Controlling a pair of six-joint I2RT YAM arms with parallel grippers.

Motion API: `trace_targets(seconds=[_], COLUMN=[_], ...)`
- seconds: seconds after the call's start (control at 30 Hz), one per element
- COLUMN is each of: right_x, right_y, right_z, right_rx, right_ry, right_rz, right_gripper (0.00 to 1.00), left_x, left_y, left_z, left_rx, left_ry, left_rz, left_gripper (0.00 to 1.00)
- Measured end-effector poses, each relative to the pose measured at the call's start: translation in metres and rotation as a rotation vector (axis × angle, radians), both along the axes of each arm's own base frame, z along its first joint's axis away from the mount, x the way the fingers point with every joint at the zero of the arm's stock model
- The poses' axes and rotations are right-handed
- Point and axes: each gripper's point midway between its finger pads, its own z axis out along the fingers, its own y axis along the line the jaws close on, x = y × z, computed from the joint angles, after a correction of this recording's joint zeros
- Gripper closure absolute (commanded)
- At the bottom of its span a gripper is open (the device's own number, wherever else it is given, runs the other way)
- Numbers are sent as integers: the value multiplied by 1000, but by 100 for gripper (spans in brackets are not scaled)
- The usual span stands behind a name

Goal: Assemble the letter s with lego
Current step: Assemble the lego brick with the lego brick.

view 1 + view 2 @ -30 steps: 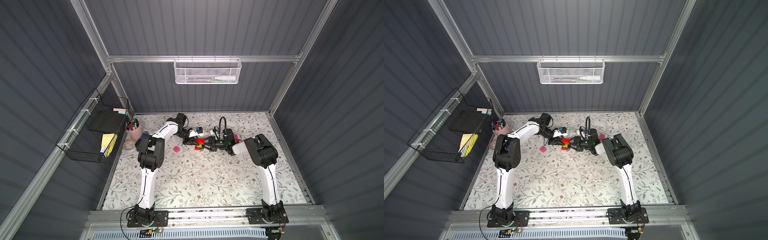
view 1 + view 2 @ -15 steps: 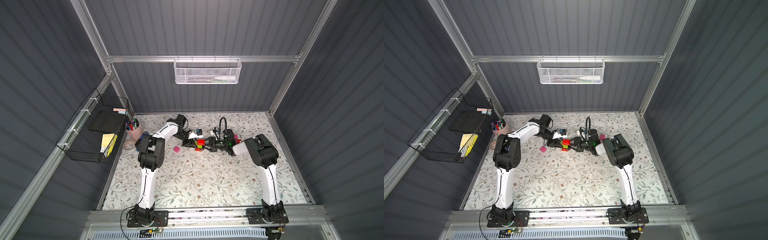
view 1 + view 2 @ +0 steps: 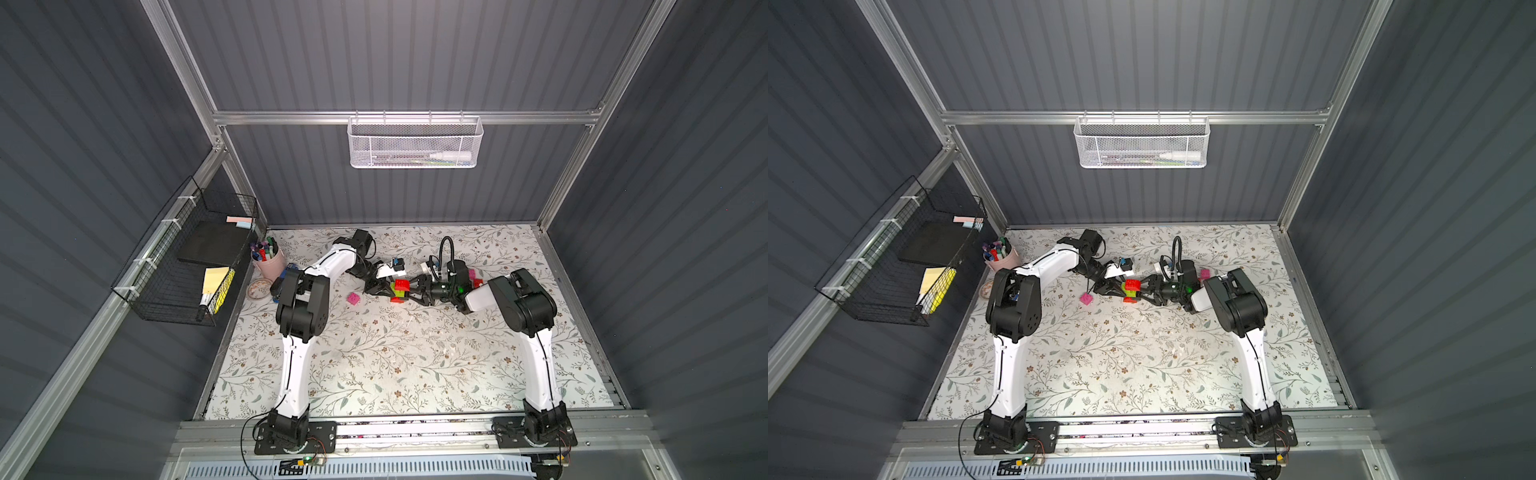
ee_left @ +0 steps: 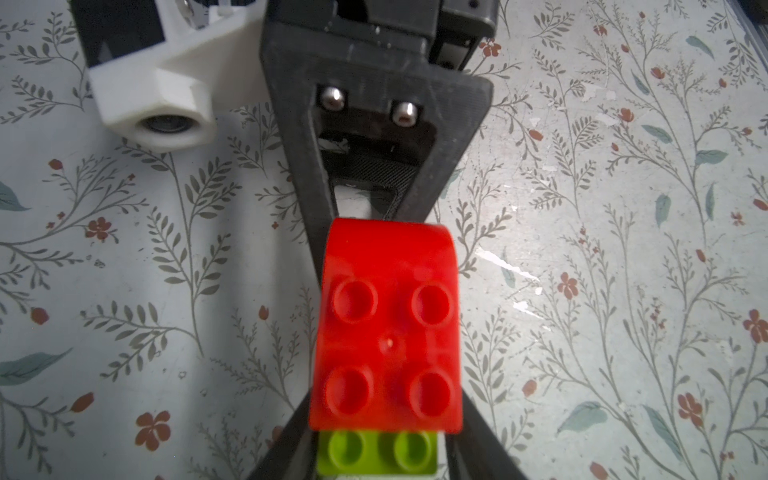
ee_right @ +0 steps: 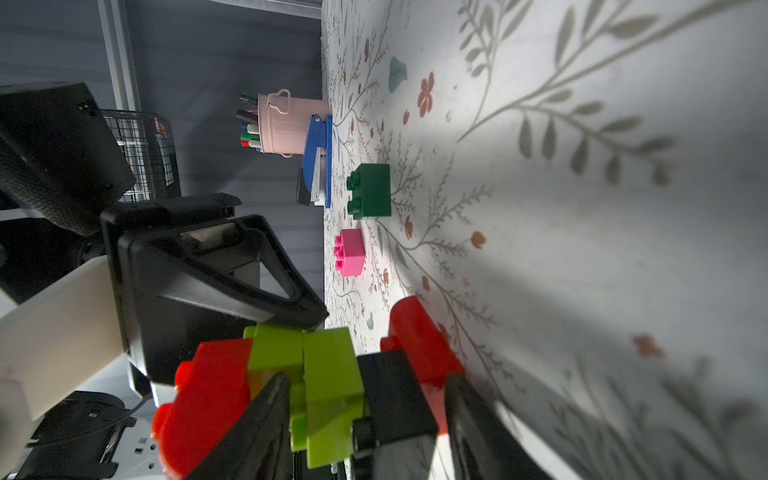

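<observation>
Left pincer (image 3: 383, 291), right pincer (image 3: 414, 292), one lego stack (image 3: 401, 286)

Two matching robot arms. The left arm (image 3: 296, 365) and right arm (image 3: 539, 365) each have smooth white tubular links joined by bulky black joint housings (image 3: 305, 313). Each is bolted to a flat black base plate (image 3: 328, 434) with thin wires (image 3: 246, 428) trailing out. A black cable (image 3: 444, 245) arches over the right wrist, near a small green light (image 3: 459, 287). The left pincer (image 3: 380, 289) and right pincer (image 3: 415, 291) are matte black, with open triangular fingers (image 4: 307, 166) and two silver screws (image 4: 332, 97). A white camera mount (image 4: 166, 95) with a round lens sits alongside.
</observation>
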Motion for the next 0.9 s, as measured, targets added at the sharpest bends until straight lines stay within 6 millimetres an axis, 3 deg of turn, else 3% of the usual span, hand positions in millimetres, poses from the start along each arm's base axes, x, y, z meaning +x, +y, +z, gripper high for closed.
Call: trace_targets(seconds=[0.9], right_x=[-4], right_y=[-15], right_z=[2], right_rx=[26], right_ry=[22], right_rz=[-37], right_gripper=[33], left_x=[-4], left_y=[-1], left_z=[1], left_rx=[-10], left_ry=[22], left_rz=[0], left_gripper=[38])
